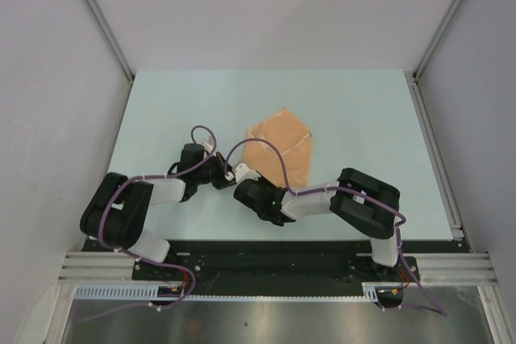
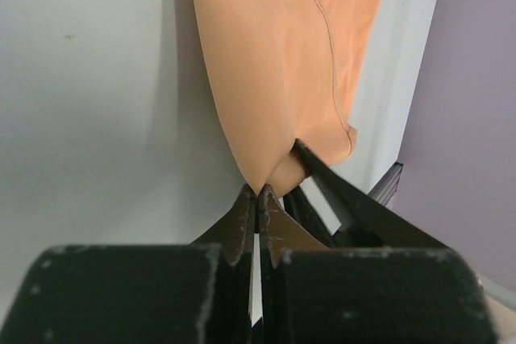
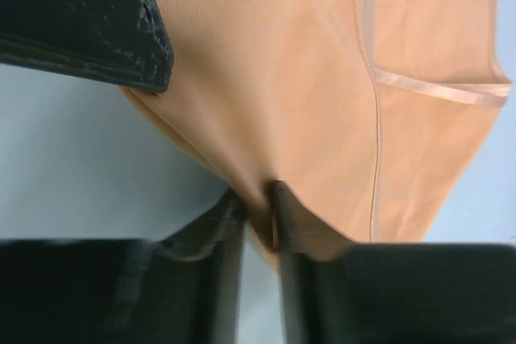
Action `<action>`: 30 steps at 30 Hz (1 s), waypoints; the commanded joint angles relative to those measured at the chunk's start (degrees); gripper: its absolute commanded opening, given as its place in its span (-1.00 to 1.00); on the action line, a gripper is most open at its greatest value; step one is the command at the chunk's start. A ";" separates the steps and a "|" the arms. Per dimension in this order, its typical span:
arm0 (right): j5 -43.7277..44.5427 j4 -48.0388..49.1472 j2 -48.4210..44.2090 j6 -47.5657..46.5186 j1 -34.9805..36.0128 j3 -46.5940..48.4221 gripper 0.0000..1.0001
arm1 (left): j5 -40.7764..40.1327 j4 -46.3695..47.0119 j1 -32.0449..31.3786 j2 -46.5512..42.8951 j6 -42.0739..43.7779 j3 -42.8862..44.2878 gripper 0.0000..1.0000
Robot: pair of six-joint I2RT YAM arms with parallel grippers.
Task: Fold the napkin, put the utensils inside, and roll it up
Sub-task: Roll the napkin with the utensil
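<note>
The peach-orange napkin (image 1: 280, 147) lies partly folded on the pale table (image 1: 363, 118), its hemmed edges showing. My left gripper (image 1: 232, 176) is shut on the napkin's near-left corner; in the left wrist view its tips (image 2: 258, 192) pinch the cloth (image 2: 274, 62) to a point. My right gripper (image 1: 246, 181) sits right beside it, and its jaws (image 3: 256, 199) have a fold of the napkin (image 3: 322, 102) squeezed between them. One of the left fingers (image 3: 97, 22) shows at the top left of the right wrist view. The utensils are out of view.
Grey walls enclose the table on the left, back and right. A metal rail (image 1: 435, 159) runs along the right edge. Both arm bases stand at the near edge, with purple cables looping over the arms.
</note>
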 commanded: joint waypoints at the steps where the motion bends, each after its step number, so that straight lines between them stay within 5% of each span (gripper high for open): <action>1: -4.01 0.79 -2.85 -3.18 -1.12 -0.87 -0.66 | -0.15 0.67 -0.28 -0.52 1.71 1.60 -1.00; 3: -8.05 0.36 -3.12 -5.13 -1.47 -0.26 -0.78 | -0.06 0.76 -0.20 -0.43 1.97 1.78 -0.95; 6: -13.76 -6.55 -3.38 -6.46 -2.26 2.37 -0.96 | 0.02 1.11 0.68 -1.30 2.24 1.43 -0.24; 9: -19.56 -11.41 -3.65 -6.20 -3.49 4.57 -1.00 | -1.47 0.77 2.17 -3.32 2.68 -0.50 0.03; 16: -35.80 -29.07 -1.37 -4.44 -7.62 14.67 -1.00 | -11.22 -7.06 3.06 -14.21 9.88 -5.25 0.16; 27: -67.09 -43.85 8.28 -4.61 -15.18 26.72 -1.00 | -17.73 -4.07 -0.02 -32.50 19.80 -16.76 0.18; 30: -72.20 -46.92 11.11 -5.40 -17.46 29.63 -1.00 | -17.73 -3.72 -1.34 -37.06 21.83 -18.26 0.34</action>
